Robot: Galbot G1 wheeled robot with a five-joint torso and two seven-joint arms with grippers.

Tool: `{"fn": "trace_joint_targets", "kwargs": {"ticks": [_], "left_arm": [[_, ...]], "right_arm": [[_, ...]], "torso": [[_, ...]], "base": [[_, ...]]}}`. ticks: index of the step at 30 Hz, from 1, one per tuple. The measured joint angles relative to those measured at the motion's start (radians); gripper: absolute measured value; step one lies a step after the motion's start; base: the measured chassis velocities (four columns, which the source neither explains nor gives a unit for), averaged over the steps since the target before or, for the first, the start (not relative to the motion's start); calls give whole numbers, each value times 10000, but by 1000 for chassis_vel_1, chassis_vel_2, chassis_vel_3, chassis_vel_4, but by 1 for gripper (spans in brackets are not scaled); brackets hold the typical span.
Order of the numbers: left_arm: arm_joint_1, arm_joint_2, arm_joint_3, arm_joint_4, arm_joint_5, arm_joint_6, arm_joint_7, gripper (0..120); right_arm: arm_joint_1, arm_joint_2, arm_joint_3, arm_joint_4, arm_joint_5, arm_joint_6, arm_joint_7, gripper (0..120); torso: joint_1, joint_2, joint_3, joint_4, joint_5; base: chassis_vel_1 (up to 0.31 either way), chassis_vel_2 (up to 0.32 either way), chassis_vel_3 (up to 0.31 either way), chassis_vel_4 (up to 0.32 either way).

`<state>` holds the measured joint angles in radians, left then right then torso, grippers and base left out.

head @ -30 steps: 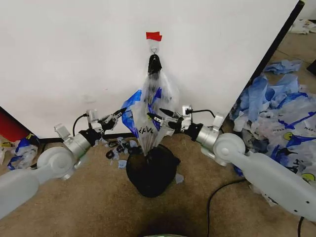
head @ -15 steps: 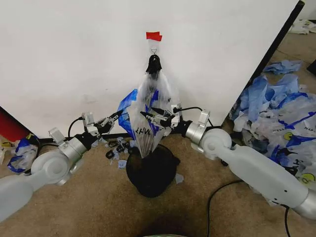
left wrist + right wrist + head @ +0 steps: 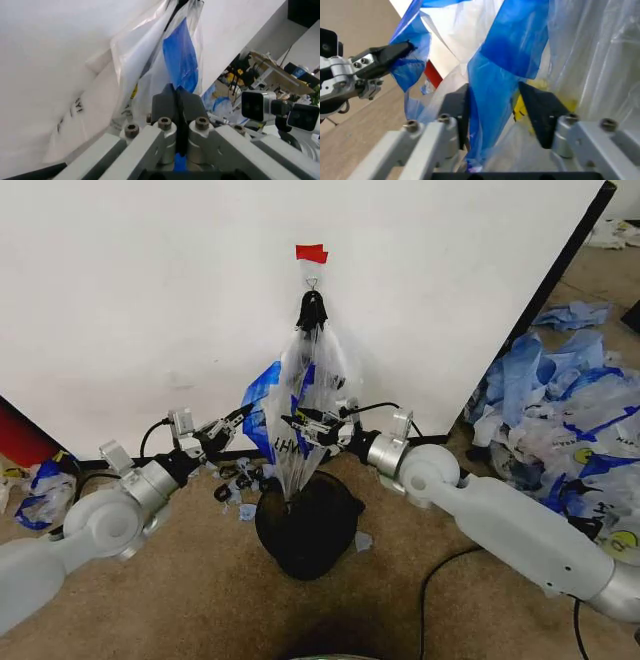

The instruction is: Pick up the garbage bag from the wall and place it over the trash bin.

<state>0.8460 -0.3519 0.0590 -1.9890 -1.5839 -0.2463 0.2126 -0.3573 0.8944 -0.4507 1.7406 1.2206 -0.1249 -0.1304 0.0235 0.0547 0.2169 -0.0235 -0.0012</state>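
The garbage bag [image 3: 305, 395], see-through with blue patches and black lettering, hangs by its knotted black top from a small hook [image 3: 312, 281] under red tape [image 3: 311, 253] on the white wall [image 3: 150, 290]. Its lower tip hangs just above the black trash bin [image 3: 305, 530]. My left gripper [image 3: 246, 414] is shut on the bag's blue left edge; the left wrist view shows the fingers [image 3: 167, 103] pressed together on blue plastic [image 3: 181, 62]. My right gripper [image 3: 296, 423] is open at the bag's front, with a blue fold [image 3: 495, 90] between its fingers [image 3: 540, 108].
A big heap of blue-and-white bags [image 3: 565, 420] lies at the right beside the wall panel's slanted black edge [image 3: 560, 270]. Small black scraps [image 3: 235, 475] lie on the carpet left of the bin. A black cable [image 3: 440, 570] runs across the floor at the right.
My right gripper has moved left, into the bag's front, and the bag's lower part has swung left with it. The left gripper stays clamped on the blue edge.
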Motion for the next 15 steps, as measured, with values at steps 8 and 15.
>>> {"fn": "trace_joint_targets", "kwargs": {"ticks": [8,15], "left_arm": [[415,101,-307,-97,106,-82,-52,0],[482,101,-334,-112,163,-126,-145,0]], "right_arm": [[105,117,-223,-21,-92,239,-32,4],[-21,33,-179,-20,-142,421,-159,0]], "torso": [[0,0,0,-1,-1],[0,0,0,-1,0]], "base": [[0,0,0,0],[0,0,0,0]]}}
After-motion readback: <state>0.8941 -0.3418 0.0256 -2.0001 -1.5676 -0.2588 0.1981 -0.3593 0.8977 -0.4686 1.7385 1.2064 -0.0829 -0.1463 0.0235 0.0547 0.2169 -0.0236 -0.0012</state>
